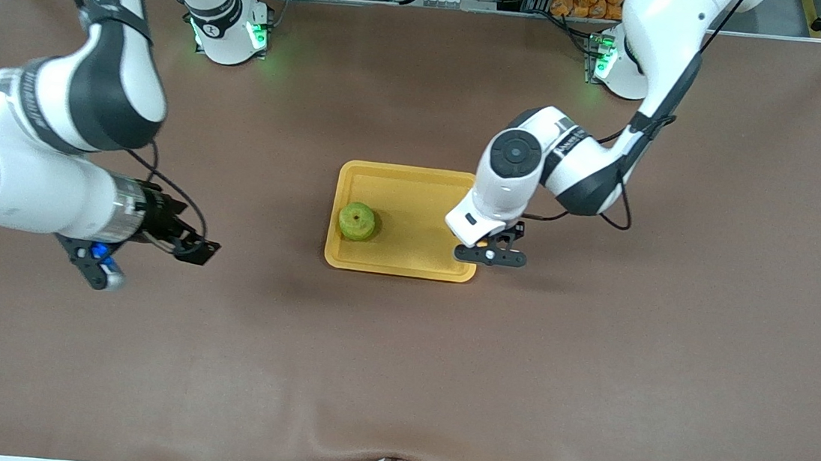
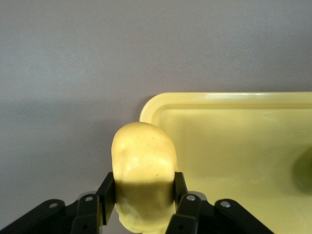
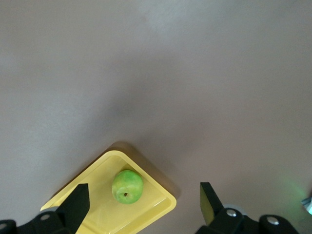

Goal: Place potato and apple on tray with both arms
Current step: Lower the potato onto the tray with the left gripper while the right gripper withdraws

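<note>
While my left gripper (image 2: 144, 197) is clamped across the middle of the potato (image 2: 144, 170), it hangs over the tray (image 1: 415, 178) corner at the left arm's end, nearer the front camera. The potato looks firm, light and smooth-skinned, so probably a bit slippery; a mid-body pinch across the narrow width seems right, and it should tolerate a short drop. My right gripper (image 1: 192, 246) is moving with its jaws wide apart and empty over bare table toward the right arm's end. The apple (image 1: 357, 222) already sits in the tray, near that end's rim.
</note>
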`<state>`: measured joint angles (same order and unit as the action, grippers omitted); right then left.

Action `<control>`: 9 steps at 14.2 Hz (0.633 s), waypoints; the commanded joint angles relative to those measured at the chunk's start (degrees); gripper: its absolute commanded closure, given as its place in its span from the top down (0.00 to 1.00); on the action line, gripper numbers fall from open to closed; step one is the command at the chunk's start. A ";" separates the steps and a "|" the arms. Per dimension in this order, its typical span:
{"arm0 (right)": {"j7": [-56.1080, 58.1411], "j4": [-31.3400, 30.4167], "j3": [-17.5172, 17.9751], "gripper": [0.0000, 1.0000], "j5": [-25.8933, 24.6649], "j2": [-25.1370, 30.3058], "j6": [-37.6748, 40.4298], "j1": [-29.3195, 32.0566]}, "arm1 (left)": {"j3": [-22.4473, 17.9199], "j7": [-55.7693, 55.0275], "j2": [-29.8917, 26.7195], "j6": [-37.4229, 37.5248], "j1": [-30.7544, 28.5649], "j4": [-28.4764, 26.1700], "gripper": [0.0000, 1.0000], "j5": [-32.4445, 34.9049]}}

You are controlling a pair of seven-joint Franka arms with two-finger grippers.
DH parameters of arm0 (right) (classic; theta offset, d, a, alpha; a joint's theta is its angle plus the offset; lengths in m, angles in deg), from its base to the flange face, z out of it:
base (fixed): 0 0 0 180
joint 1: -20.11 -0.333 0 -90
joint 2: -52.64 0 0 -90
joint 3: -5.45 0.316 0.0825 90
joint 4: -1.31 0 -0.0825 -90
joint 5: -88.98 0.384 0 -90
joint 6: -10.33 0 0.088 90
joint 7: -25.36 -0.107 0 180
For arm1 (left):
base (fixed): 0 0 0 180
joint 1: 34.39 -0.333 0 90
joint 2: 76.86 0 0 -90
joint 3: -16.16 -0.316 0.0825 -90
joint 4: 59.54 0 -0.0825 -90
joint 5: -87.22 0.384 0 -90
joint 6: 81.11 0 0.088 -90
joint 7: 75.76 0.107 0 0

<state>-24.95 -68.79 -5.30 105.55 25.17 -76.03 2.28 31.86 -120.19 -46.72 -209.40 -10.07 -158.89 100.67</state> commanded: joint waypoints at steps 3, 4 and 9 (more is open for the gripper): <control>7.82 1.28 0.39 1.00 -3.64 4.68 4.00 2.89 | -0.76 -6.36 6.24 1.37 3.89 5.40 0.25 5.09; 11.86 1.19 0.39 1.00 -4.17 5.57 5.40 3.59 | -0.76 -7.15 6.77 1.46 3.98 6.01 0.26 6.23; 31.45 0.84 0.30 1.00 -10.32 10.76 12.25 4.92 | -0.76 -8.74 8.18 1.90 5.21 5.75 0.44 7.39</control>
<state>-1.47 -66.79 -5.64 97.37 33.22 -65.88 6.43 31.71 -127.10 -39.80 -209.01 -6.03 -154.82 106.35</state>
